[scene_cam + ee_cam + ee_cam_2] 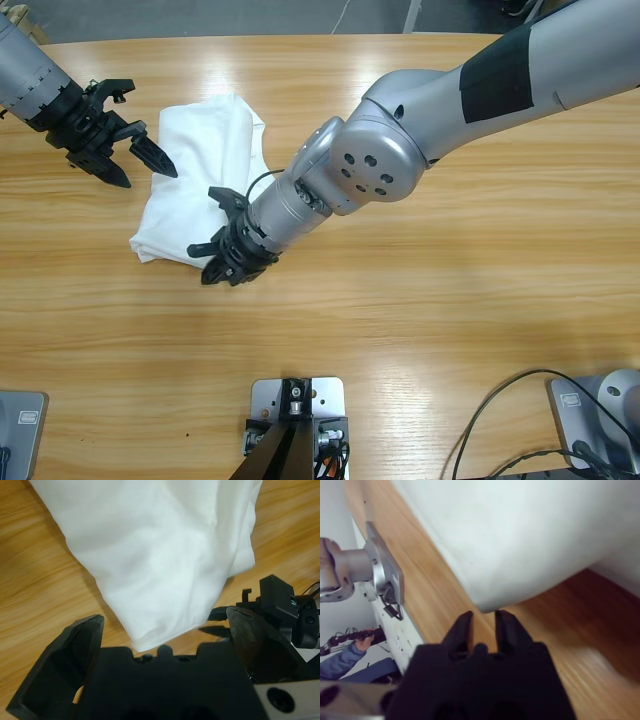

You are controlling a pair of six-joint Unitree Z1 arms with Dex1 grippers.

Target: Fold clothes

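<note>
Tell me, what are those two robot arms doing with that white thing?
They are folding a white T-shirt, which lies bunched into a folded bundle on the wooden table. The left gripper hangs open at the shirt's edge, holding nothing. The right gripper sits at another edge with its jaws nearly closed, also holding nothing.

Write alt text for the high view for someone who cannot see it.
A folded white T-shirt lies on a wooden table between two arms. The left end effector, open, is at the shirt's upper left edge; the right end effector reaches in from the upper right to the shirt's lower edge.
</note>
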